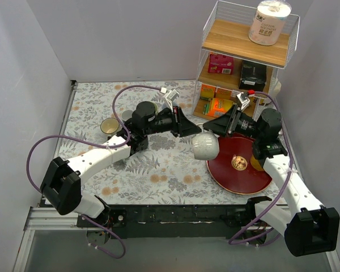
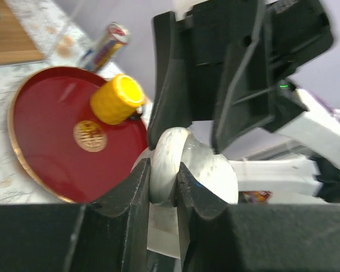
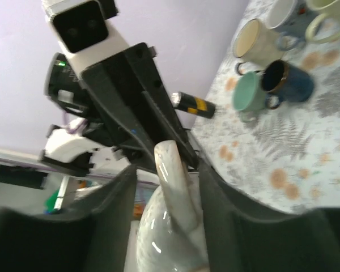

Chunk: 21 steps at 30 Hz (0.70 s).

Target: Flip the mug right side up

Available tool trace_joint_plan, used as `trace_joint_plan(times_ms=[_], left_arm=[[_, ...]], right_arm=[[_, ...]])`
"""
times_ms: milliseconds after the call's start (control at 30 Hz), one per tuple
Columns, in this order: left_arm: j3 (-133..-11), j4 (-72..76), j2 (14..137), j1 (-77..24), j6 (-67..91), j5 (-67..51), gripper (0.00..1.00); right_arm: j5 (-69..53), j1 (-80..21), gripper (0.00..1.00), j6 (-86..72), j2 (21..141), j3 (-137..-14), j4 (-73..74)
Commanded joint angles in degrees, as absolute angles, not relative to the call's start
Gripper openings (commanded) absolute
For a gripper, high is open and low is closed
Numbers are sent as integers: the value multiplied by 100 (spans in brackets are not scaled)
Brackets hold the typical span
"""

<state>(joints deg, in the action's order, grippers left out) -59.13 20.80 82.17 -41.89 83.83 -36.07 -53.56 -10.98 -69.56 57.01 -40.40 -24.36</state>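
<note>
The white mug [image 1: 205, 146] hangs in the air over the near left rim of the red plate, between the two grippers. My left gripper [image 1: 194, 131] comes from the left and is shut on the mug's handle [image 2: 165, 164]; the pads press both sides of the white loop. My right gripper [image 1: 211, 129] comes from the right. Its fingers [image 3: 110, 215] straddle the same handle [image 3: 173, 175] with a gap on each side, so it is open. The mug's glossy body shows in the left wrist view [image 2: 215, 170] and the right wrist view [image 3: 158, 238].
A red plate [image 1: 229, 170] with a yellow cylinder [image 1: 256, 163] lies at the right. Several mugs stand at the back left [image 1: 109, 126], also seen from the right wrist [image 3: 255, 38]. A wire shelf rack [image 1: 243, 56] with boxes and a paper roll [image 1: 269, 21] stands at the back right.
</note>
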Motion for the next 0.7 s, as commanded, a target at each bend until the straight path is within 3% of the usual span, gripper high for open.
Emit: trace_joint_plan(times_ms=[0, 67, 367, 667], left_arm=[[-6546, 269, 7867, -4430, 6974, -2561, 0], [-6670, -287, 7779, -4473, 6629, -2287, 0], [-7513, -3160, 8049, -4561, 5695, -345, 0], [-8717, -4841, 9043, -4746, 6020, 1299, 0]], right_arm=[[-4696, -1125, 64, -5329, 5730, -4868, -323], [-4457, -1134, 74, -4645, 5757, -4992, 295], [-3244, -1125, 85, -3630, 6038, -5309, 2258], [-3138, -1134, 86, -3612, 6056, -5159, 2320]])
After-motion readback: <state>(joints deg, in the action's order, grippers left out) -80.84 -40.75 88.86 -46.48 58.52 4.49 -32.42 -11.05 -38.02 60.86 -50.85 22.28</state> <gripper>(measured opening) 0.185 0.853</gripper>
